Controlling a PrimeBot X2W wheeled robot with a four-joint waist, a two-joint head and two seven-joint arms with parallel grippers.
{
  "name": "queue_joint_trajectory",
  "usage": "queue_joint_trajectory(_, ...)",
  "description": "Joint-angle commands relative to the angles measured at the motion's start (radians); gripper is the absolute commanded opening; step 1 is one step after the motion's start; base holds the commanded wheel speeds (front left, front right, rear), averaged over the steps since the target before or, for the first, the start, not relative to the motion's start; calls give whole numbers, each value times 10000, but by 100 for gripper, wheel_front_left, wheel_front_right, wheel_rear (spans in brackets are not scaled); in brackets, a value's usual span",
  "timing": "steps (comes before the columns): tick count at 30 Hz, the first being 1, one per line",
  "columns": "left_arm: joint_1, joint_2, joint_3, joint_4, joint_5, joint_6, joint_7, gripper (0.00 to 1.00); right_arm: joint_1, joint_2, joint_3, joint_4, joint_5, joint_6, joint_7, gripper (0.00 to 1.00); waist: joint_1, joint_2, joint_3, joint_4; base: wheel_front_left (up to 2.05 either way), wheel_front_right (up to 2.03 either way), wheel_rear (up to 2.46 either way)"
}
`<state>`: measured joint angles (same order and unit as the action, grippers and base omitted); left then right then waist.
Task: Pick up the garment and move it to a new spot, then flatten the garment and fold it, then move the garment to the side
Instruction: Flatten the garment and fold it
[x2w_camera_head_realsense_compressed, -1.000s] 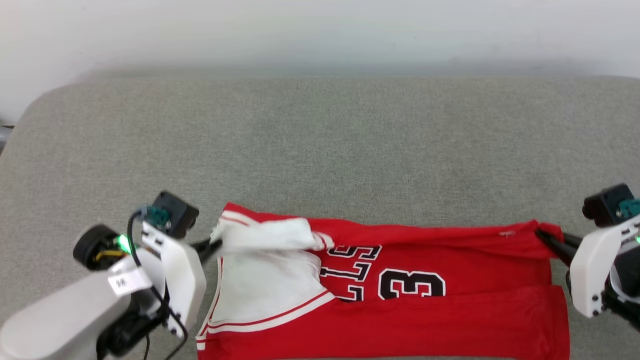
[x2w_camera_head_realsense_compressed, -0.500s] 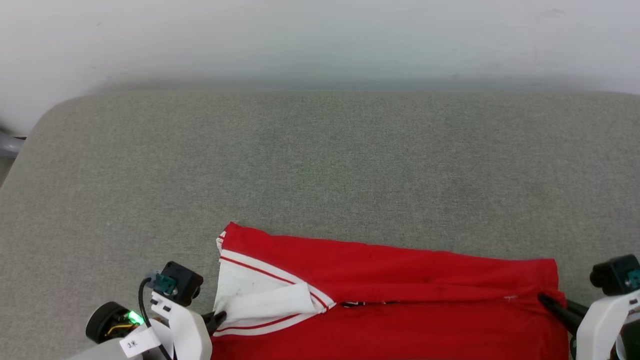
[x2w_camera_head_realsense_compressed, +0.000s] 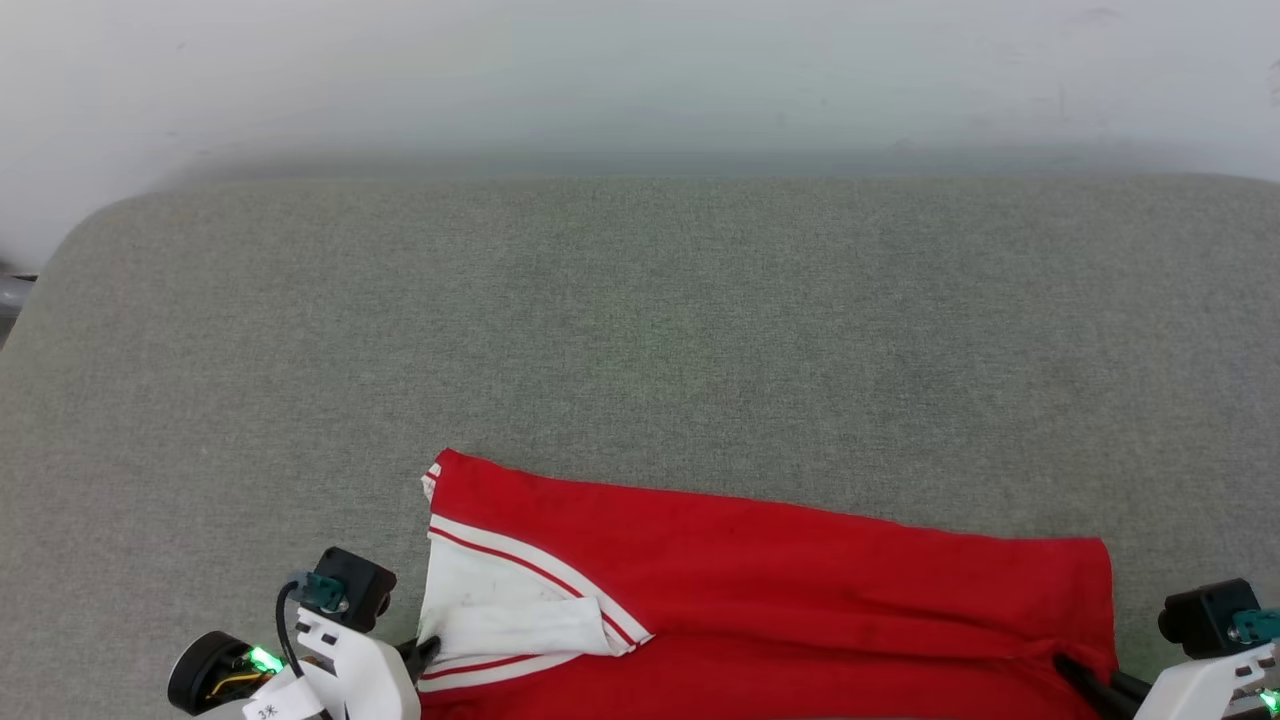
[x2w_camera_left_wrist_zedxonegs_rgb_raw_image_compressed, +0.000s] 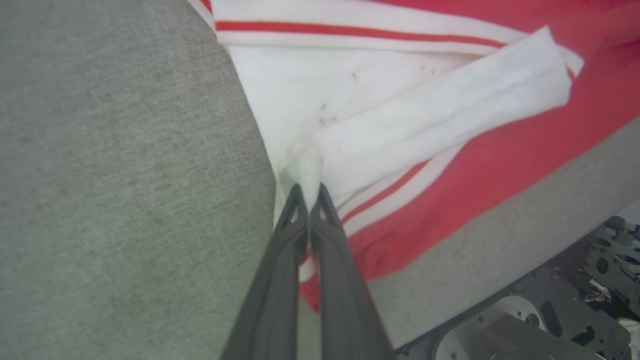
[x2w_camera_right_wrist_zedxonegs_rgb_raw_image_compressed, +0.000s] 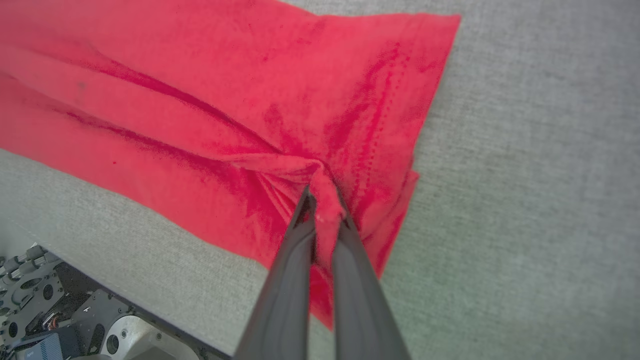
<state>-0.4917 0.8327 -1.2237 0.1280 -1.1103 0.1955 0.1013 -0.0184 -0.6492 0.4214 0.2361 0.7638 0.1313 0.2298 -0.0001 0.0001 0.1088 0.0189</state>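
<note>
The shirt (x2w_camera_head_realsense_compressed: 780, 570) lies along the near edge of the grey surface (x2w_camera_head_realsense_compressed: 640, 330). The left gripper (x2w_camera_left_wrist_zedxonegs_rgb_raw_image_compressed: 307, 192) pinches its white sleeve edge. The right gripper (x2w_camera_right_wrist_zedxonegs_rgb_raw_image_compressed: 324, 200) pinches bunched red fabric near the hem.

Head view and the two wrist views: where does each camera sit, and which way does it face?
Head view: on the robot's head, looking forward and down at the grey cushion and red garment; left pincer and right pincer at the bottom corners.
Left wrist view: on the left wrist, looking along that pincer's shut fingers, which pinch the white sleeve.
Right wrist view: on the right wrist, looking along its shut fingers, which pinch a red fold.
Shared: every view shows the garment on the cushion.
</note>
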Motion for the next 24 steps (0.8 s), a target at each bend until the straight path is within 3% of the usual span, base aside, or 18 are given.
queue_joint_trajectory(1,154,-59,77,68,110,141,-236,100,174,95,-156,-100,-81,-12,-1,100,1,-1,-44,-28,0,0,0)
queue_joint_trajectory(7,473,-97,424,39,250,825,-1273,100,343,88,-887,-928,-419,-10,92,100,1,-1,-352,-108,0,0,0)
queue_joint_trajectory(16,948,-182,1294,-361,496,2376,-3105,100,474,-284,-2296,-2261,-546,-10,956,100,1,-1,-548,-43,0,0,0)
queue_joint_trajectory(24,1332,-593,2568,-631,1519,3358,-3669,100,608,-491,-3162,-1778,1016,-9,2830,100,1,-1,-527,255,0,0,0)
